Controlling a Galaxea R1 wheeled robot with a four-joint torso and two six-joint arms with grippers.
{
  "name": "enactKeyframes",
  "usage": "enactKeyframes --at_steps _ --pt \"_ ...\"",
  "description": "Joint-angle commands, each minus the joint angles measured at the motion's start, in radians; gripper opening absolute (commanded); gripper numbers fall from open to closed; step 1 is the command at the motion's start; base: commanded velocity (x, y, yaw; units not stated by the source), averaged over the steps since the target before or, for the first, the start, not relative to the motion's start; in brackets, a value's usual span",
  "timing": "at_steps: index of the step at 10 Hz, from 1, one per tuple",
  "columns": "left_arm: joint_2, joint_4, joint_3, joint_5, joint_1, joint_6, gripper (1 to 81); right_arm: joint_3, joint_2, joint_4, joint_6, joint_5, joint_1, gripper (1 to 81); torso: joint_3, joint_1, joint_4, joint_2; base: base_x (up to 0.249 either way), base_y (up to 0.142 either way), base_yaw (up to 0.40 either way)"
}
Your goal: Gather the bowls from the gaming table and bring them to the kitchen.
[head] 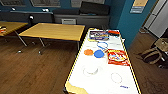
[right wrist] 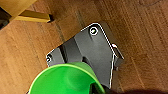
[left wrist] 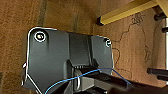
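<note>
The bowls sit together on the gaming table (head: 75, 75), the long white top with yellow edge trim that runs away from the robot in the head view: the orange bowl (head: 88, 52) and the blue bowl (head: 99, 53) lie touching or just beside each other near the middle, and the whitish bowl (head: 90, 69) rests nearer the robot, apart from the pair. Just beside the blue bowl lies a flat red game box (head: 118, 57), and farther along the top a purple box (head: 99, 35) and a blue ring-like outline (head: 102, 45). Tan wooden tables (head: 52, 31) stand to the left over a wooden floor (head: 30, 70), and a bag (head: 155, 53) lies on the floor to the right. In the right wrist view a green cup (right wrist: 65, 79) shows large against the dark plate, above bare floorboards; whether the right claw grips it, or how far it is open, I cannot tell, and the same goes for the left claw. The step in hand looks like the approach: the robot faces the near end of the table. To do it well, I judge it should close in squarely on that end, take the whitish bowl first as the nearest, and keep clear of the red box when reaching the pair.
</note>
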Motion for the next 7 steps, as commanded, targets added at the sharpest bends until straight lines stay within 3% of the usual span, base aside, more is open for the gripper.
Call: enactKeyframes --at_steps 1,5,7 --pt "-0.223 -0.005 0.230 0.046 -0.167 -0.112 81.1 -0.156 0.129 -0.096 -0.006 0.065 -0.085 1.0 0.000 0.000 0.000 0.000 0.000 0.000 0.000" --pt "-0.326 -0.010 0.331 0.083 -0.311 -0.199 81.1 -0.414 0.391 -0.123 -0.004 0.052 -0.088 1.0 0.000 0.000 0.000 0.000 0.000 0.000 0.000" --pt "-0.323 -0.034 0.338 0.160 -0.389 -0.310 81.1 -0.454 0.453 -0.130 -0.003 0.049 -0.085 1.0 0.000 0.000 0.000 0.000 0.000 0.000 0.000"
